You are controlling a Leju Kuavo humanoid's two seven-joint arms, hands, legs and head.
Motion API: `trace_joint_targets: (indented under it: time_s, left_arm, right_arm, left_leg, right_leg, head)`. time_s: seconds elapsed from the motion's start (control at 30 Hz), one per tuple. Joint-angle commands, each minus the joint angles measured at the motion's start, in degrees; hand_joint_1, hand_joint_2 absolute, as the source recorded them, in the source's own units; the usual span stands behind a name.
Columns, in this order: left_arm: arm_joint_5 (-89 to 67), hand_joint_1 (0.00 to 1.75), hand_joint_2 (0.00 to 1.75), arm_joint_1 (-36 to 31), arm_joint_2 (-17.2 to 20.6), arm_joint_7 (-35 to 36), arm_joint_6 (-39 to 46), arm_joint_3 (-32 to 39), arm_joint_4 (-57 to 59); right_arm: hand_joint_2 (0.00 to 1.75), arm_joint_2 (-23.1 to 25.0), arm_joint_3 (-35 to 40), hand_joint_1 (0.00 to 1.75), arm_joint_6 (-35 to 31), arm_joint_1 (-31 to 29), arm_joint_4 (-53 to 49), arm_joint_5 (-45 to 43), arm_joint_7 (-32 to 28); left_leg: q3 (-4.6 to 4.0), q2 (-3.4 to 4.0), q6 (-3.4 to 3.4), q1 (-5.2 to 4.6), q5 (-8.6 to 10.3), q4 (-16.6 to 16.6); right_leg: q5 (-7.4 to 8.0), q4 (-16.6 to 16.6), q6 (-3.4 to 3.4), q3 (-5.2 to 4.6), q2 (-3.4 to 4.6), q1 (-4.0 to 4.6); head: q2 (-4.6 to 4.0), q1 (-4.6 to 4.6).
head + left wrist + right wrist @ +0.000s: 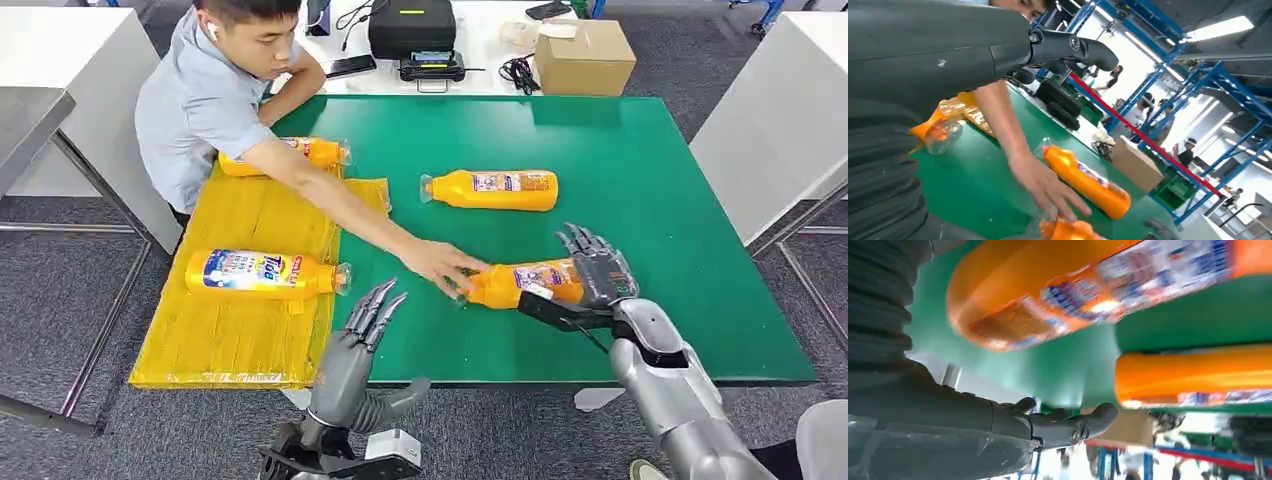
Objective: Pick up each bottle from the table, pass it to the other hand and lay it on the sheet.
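Note:
Two orange bottles lie on the yellow sheet: one near its middle, one at its far edge behind a person's arm. A third bottle lies on the green table. A fourth bottle lies near the front; a person's hand rests on its cap end. My right hand is at this bottle's base with fingers spread and thumb apart from it, not gripping; the right wrist view shows the bottle close by. My left hand hovers open by the sheet's right edge.
The person sits at the table's far left, arm stretched across the sheet and table. A cardboard box and a black case stand on the white table behind. White tables flank both sides.

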Motion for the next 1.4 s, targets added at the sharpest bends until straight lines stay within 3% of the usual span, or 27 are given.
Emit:
trace_joint_targets:
  time_s: [0.03,0.33,0.47,1.0,1.07,1.23,1.27,1.3,1.33,1.4]
  left_arm:
    - [1.7,0.0,1.75,-3.16,1.31,-0.76,0.93,-3.06,5.39]
    - [1.8,0.0,1.75,-2.99,2.09,-0.51,0.53,-3.62,5.13]
    - [1.85,0.0,1.75,-2.95,2.25,-0.18,0.1,-3.83,4.79]
    - [1.86,0.0,1.75,-3.07,2.22,-0.17,-0.1,-3.94,4.92]
    - [2.05,0.0,1.75,-3.34,2.04,-0.11,-0.42,-4.16,5.65]
    - [3.11,0.0,1.75,-4.31,1.59,-0.9,0.5,-4.63,7.76]
    - [3.2,0.0,1.75,-4.47,1.54,-1.0,0.56,-4.68,7.97]
    - [3.52,0.0,1.75,-4.83,1.49,-1.34,0.94,-4.8,8.59]
    - [3.84,0.0,1.75,-5.16,1.46,-1.57,1.17,-4.96,9.17]
    - [4.49,0.0,1.75,-5.74,1.43,-2.08,1.47,-5.11,10.15]
  right_arm:
    - [1.75,3.57,3.78,0.0,1.45,-6.17,17.32,-3.48,-0.53]
    - [1.75,1.87,4.72,0.0,2.43,-6.03,19.13,-3.85,0.02]
    - [1.75,0.74,8.45,0.0,0.95,-7.94,21.0,1.69,4.02]
    - [1.75,0.08,10.2,0.0,0.77,-9.05,21.3,4.08,4.97]
    - [1.75,-0.24,10.31,0.0,4.42,-10.32,23.01,2.86,3.78]
    - [1.75,-0.19,11.08,0.0,6.56,-11.14,25.53,1.77,2.39]
    - [1.75,-0.05,11.06,0.63,6.86,-11.1,25.73,1.48,2.09]
    - [1.75,0.13,11.01,1.64,7.92,-11.13,26.38,0.61,1.62]
    - [1.75,0.06,11.6,1.75,9.17,-11.38,27.03,0.38,1.29]
    - [1.75,-0.41,11.82,1.75,11.01,-11.89,28.05,-0.55,0.68]
  left_leg:
    - [0.33,0.16,-0.16,0.09,-0.12,-0.05]
    - [0.26,-0.01,-0.14,0.09,-0.08,-0.05]
    - [0.31,0.03,-0.16,0.09,-0.11,-0.04]
    - [0.3,-0.02,-0.08,0.03,-0.03,-0.04]
    - [0.38,0.01,-0.15,0.1,-0.08,-0.01]
    - [0.4,-0.09,-0.1,0.04,-0.02,-0.06]
    - [0.48,-0.06,-0.15,0.1,-0.05,-0.07]
    - [0.46,-0.08,-0.11,0.07,-0.02,-0.07]
    - [0.5,-0.09,-0.15,0.12,-0.04,-0.06]
    - [0.45,-0.08,-0.08,0.03,-0.01,-0.06]
  right_leg:
    - [-0.07,-0.08,-0.19,0.31,0.12,0.1]
    - [-0.07,-0.1,-0.17,0.29,-0.03,0.1]
    - [-0.08,-0.09,-0.19,0.32,0.0,0.11]
    - [-0.03,-0.06,-0.1,0.29,-0.03,0.03]
    - [-0.07,-0.07,-0.19,0.37,-0.03,0.11]
    - [-0.04,-0.1,-0.13,0.41,-0.11,0.05]
    - [-0.05,-0.15,-0.19,0.48,-0.1,0.12]
    - [-0.03,-0.14,-0.14,0.46,-0.11,0.08]
    - [-0.05,-0.15,-0.19,0.54,-0.12,0.13]
    - [-0.03,-0.09,-0.11,0.46,-0.09,0.04]
  head:
    - [0.0,0.0]
    - [0.0,0.0]
    - [0.0,0.0]
    - [0.0,0.0]
    - [0.0,0.0]
    - [0.0,-0.02]
    - [0.0,-0.02]
    - [0.0,0.02]
    - [0.0,0.0]
    - [0.0,0.0]
